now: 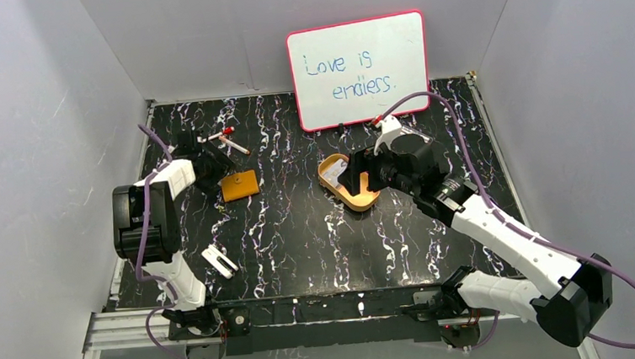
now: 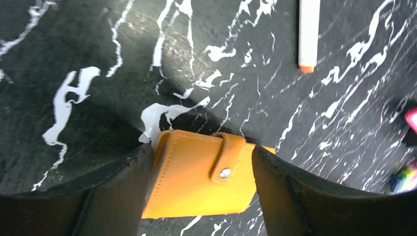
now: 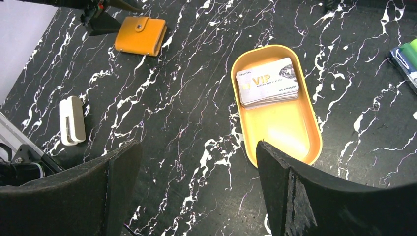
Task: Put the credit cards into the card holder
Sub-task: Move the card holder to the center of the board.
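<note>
The card holder [image 2: 187, 182] is a closed tan-orange wallet with a snap strap, lying flat on the black marble table. In the left wrist view it shows between my left gripper's [image 2: 201, 148] two spread fingers. The top view puts the left gripper [image 1: 207, 163] just up-left of the wallet [image 1: 239, 185], open and not holding it. The credit cards [image 3: 268, 81] lie stacked in an oval yellow-orange tray [image 3: 314, 123]. My right gripper [image 3: 196, 145] is open and empty above the table beside the tray's near end. In the top view it [image 1: 354, 173] hides part of the tray [image 1: 358, 200].
A whiteboard [image 1: 359, 68] leans on the back wall. Markers [image 1: 229, 139] lie at the back left, and one [image 2: 309, 32] shows in the left wrist view. A small white object [image 1: 218, 261] lies at the front left. Coloured items [image 3: 405, 54] lie right of the tray.
</note>
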Controlling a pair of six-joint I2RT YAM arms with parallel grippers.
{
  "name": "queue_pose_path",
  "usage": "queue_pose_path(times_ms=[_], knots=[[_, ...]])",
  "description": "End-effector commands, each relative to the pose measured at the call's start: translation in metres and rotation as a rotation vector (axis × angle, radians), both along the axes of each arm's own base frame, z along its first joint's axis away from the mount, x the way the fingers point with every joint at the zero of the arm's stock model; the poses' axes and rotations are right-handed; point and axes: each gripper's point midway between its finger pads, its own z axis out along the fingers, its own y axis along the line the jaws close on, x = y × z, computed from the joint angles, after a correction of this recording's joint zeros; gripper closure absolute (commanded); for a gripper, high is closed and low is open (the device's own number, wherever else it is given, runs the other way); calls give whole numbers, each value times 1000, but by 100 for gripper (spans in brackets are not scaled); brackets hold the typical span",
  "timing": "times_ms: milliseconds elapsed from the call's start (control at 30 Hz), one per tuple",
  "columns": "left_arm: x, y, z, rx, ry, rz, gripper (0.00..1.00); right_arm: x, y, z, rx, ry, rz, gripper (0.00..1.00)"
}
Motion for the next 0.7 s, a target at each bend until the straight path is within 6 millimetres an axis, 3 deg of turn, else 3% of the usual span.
queue_pose_path(times_ms=[0,133,233,467,667], knots=[[-18,-31,3,-95,-8,-178,34,0,2,30,42,-66,13,6],[-35,-38,-6,-115,15,-242,52,-4,-2,22,29,-52,13,6],[-49,-62,-8,-130,23,-350,66,-9,-4,14,13,-37,22,6],[-76,-109,-17,-87,64,-613,81,-27,5,-6,6,26,123,6],[-98,-132,-18,-97,88,-710,100,-26,20,-10,27,62,174,7]])
